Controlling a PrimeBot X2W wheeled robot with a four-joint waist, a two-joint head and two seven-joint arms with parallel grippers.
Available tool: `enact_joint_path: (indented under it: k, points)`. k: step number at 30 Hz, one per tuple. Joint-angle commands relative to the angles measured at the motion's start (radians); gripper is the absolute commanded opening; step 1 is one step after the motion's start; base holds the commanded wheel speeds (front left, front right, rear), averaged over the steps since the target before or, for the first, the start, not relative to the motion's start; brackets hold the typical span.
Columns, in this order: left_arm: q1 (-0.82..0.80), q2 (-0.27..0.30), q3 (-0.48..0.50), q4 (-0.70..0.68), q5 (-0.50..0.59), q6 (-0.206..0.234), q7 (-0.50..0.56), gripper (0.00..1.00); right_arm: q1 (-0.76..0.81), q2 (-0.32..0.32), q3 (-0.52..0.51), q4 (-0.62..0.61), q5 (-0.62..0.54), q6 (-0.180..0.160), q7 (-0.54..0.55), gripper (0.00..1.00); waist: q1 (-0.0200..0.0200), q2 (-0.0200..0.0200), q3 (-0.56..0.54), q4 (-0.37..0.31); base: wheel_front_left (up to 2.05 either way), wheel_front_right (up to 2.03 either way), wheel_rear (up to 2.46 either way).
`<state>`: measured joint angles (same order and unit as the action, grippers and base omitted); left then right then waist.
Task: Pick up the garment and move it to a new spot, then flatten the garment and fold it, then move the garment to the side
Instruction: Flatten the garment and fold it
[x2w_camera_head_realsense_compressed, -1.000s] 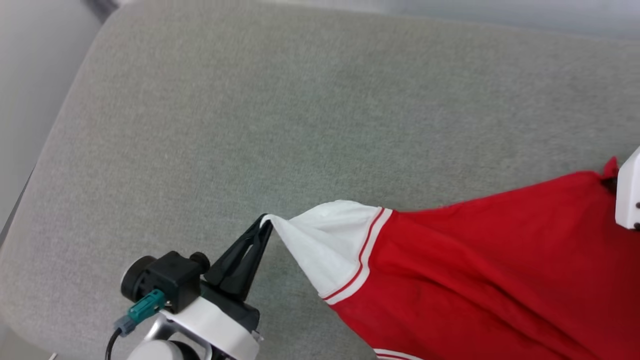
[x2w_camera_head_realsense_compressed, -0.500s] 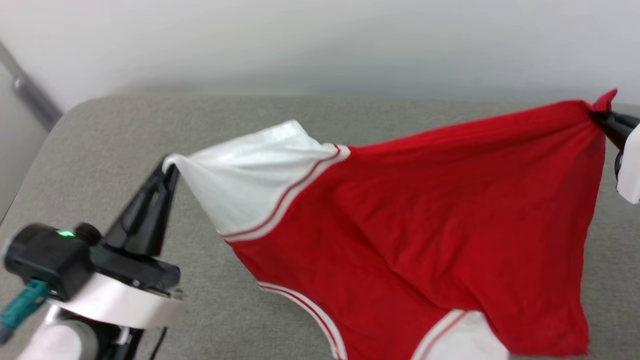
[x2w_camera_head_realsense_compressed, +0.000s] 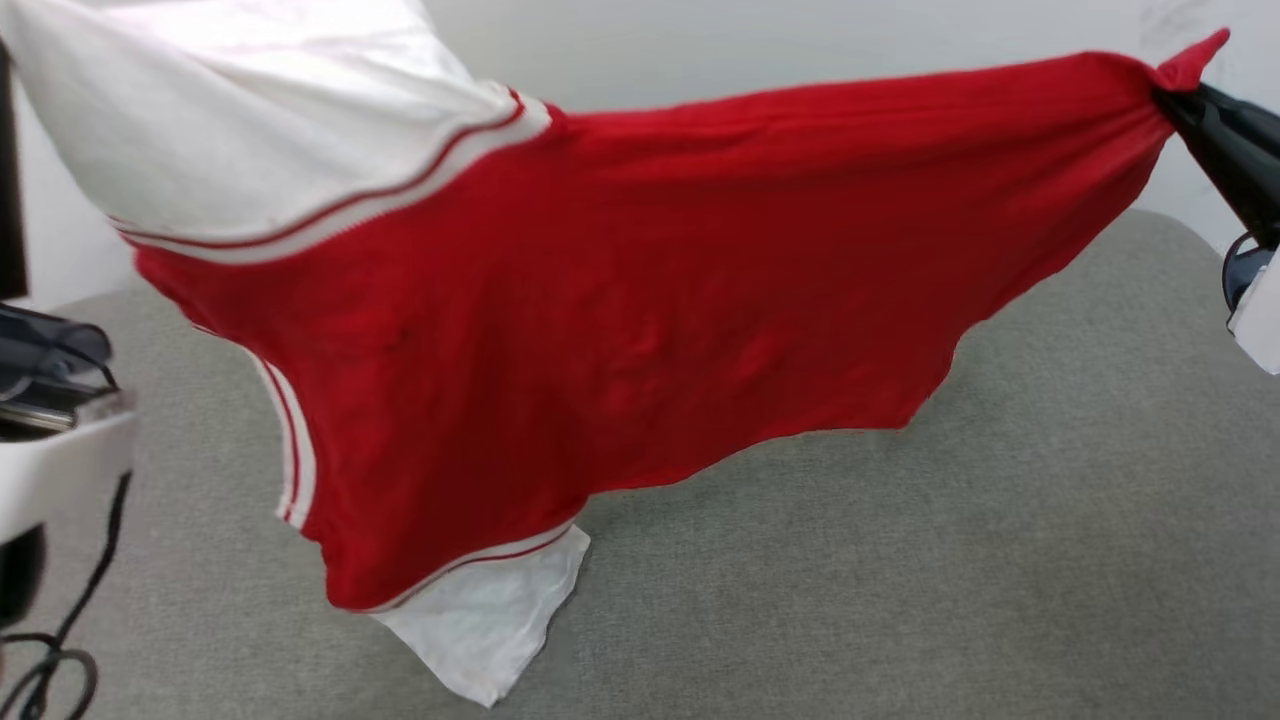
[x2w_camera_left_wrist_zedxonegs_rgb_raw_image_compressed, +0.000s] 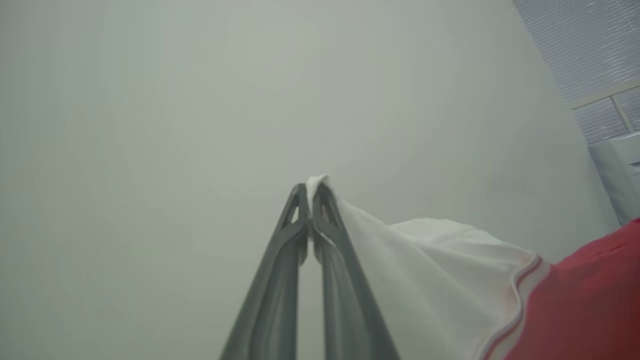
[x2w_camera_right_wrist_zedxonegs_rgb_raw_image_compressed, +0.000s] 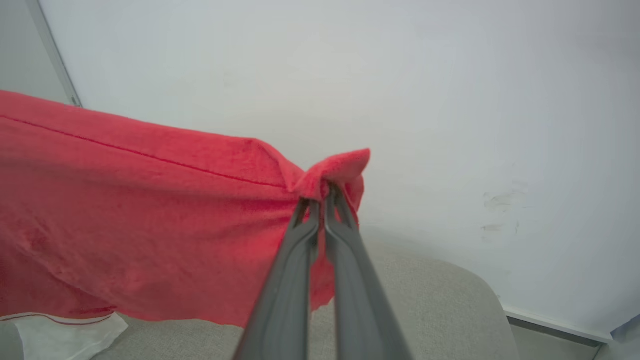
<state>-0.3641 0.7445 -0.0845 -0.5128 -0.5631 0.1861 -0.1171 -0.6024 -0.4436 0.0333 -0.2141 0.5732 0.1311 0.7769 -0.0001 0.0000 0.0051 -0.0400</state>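
At the left, a corner of the white sleeve (x2w_camera_left_wrist_zedxonegs_rgb_raw_image_compressed: 425, 260) is pinched between the shut fingers of the left gripper (x2w_camera_left_wrist_zedxonegs_rgb_raw_image_compressed: 311, 192), seen against a pale wall (x2w_camera_left_wrist_zedxonegs_rgb_raw_image_compressed: 150, 125) in the left wrist view. A second ago this gripper was held low over the grey woven cushion (x2w_camera_head_realsense_compressed: 1000, 560). It has since been raised, and the head camera has been tilted up as well.

Across the middle, the thin red jersey T-shirt with white sleeves and striped trim (x2w_camera_head_realsense_compressed: 620, 300) is now stretched in the air between both arms, where before it was drawn out low over the cushion. Its second white sleeve (x2w_camera_head_realsense_compressed: 490, 620) is left hanging at the bottom, at or just above the cushion; contact cannot be judged.

At the right, a bunched red corner is clamped by the shut right gripper (x2w_camera_right_wrist_zedxonegs_rgb_raw_image_compressed: 322, 200).

The pick-up is judged done. Carrying to a new spot and laying flat are judged to remain.
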Motion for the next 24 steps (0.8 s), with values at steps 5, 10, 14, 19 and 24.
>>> enact_joint_path:
  k: [5, 10, 14, 19, 24]
  points:
    - [-0.078, 0.035, 0.067, -0.018, -0.016, 0.014, 0.014, 0.0, -0.038, 0.031, -0.008, -0.058, 0.005, -0.001, -0.013, 0.0, 0.0001, 0.0, 0.039, -0.037, 0.0, 0.0, 0.0]
    - [-0.167, 0.058, 0.101, -0.01, -0.032, 0.009, 0.024, 0.0, -0.083, 0.046, -0.024, -0.087, -0.016, -0.001, -0.035, 0.0, 0.0001, 0.0, 0.1, -0.049, 0.0, 0.0, 0.0]
    - [-0.273, 0.085, 0.103, 0.026, -0.033, -0.012, 0.03, 0.0, -0.146, 0.063, -0.047, -0.087, -0.037, -0.001, -0.061, 0.0, 0.0001, 0.0, 0.182, -0.05, 0.0, 0.0, 0.0]
    - [-0.458, 0.118, 0.072, 0.107, -0.028, -0.054, 0.041, 0.0, -0.253, 0.092, -0.068, -0.066, -0.068, -0.001, -0.097, 0.0, 0.0001, 0.0, 0.308, -0.042, 0.0, 0.0, 0.0]
    - [-0.712, 0.113, 0.012, 0.23, -0.029, -0.107, 0.058, 0.0, -0.406, 0.117, -0.082, -0.004, -0.116, -0.001, -0.141, 0.0, 0.0001, 0.0, 0.435, -0.033, 0.0, 0.0, 0.0]
